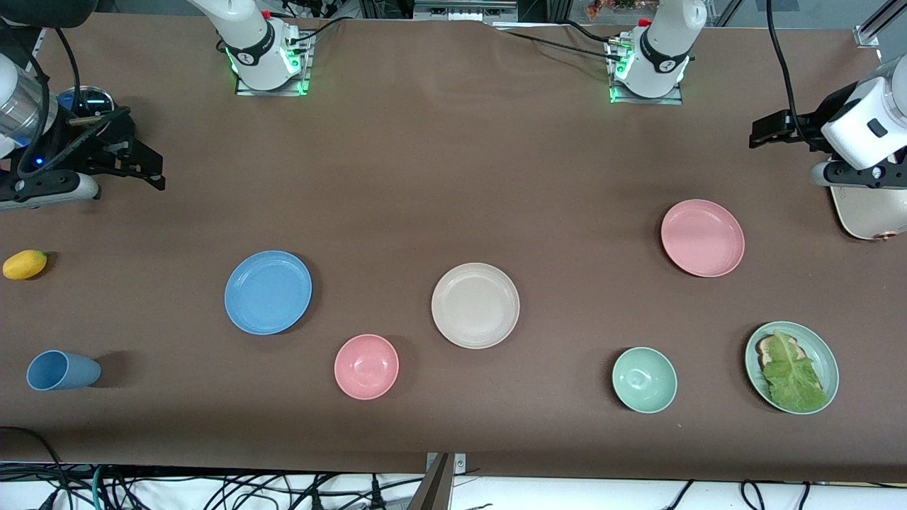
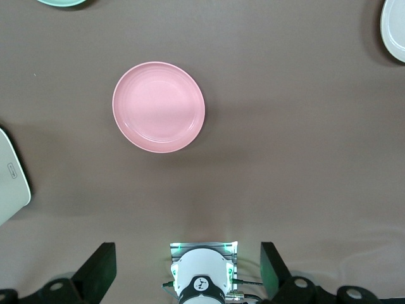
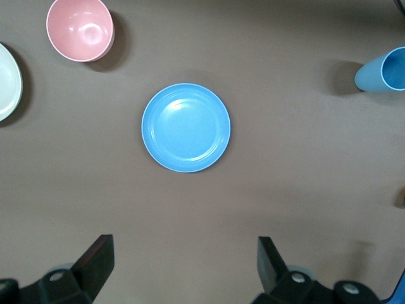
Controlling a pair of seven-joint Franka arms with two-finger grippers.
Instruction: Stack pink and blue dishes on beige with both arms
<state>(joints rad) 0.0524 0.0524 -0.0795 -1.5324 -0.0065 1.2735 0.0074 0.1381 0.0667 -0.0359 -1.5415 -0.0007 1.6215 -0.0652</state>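
The left gripper (image 2: 186,269) hangs high in the air with its two black fingers (image 2: 98,269) spread wide and nothing between them; it is up over bare table beside the toaster (image 1: 868,212) at the left arm's end of the table. The right gripper (image 3: 183,269) is likewise spread wide and empty, up over the bare brown table (image 1: 425,177) at the right arm's end. Both arms look parked.

Take the beige plate (image 1: 475,305) as the marker; it sits near the middle of the table. The blue plate (image 1: 268,292) lies well apart from it toward the right arm's end, at about the same depth. The pink plate (image 1: 702,237) lies well apart from it toward the left arm's end and farther from the front camera. All three plates lie flat and separate, none stacked.

A pink bowl (image 1: 366,366) sits near the beige plate, a little nearer to the front camera and toward the right arm's end. A green bowl (image 1: 644,379) sits nearer to the camera toward the left arm's end, and past it a green plate (image 1: 791,367) carries toast and a lettuce leaf. Toward the right arm's end from the blue plate, a blue cup (image 1: 62,370) lies on its side, and a yellow lemon-like fruit (image 1: 25,264) lies near the table's end.
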